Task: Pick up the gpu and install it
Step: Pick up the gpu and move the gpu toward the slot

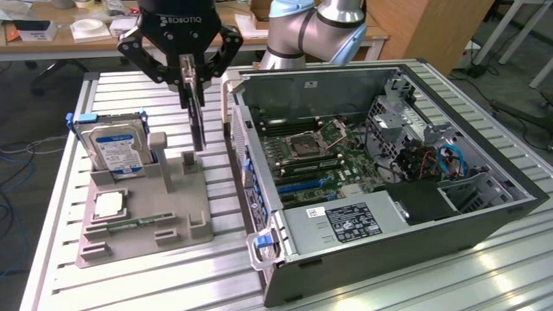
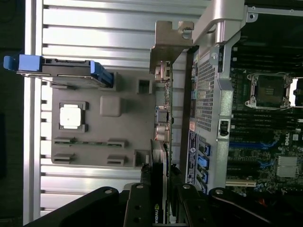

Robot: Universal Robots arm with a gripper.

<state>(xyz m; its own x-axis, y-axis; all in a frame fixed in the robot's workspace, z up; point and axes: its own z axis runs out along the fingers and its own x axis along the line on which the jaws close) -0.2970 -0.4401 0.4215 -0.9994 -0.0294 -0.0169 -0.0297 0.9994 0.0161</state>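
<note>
The black robot gripper (image 1: 191, 78) hung above the silver ribbed metal desk (image 1: 129, 278). Its jaws pinched the top of the gpu (image 1: 198, 126), a thin flat dark card with a silver metal bracket (image 2: 171, 40) at one end. The gpu hung straight up and down, between the grey plastic holder (image 1: 164, 214) and the big open black computer case (image 1: 372, 259). Its low end was in the air beside the holder, well above the desk. In the holder stood a hard drive with a blue-and-white label (image 1: 116, 146). A small silver square chip (image 1: 108, 204) and a narrow green memory stick (image 1: 129, 222) lay flat there too.
</note>
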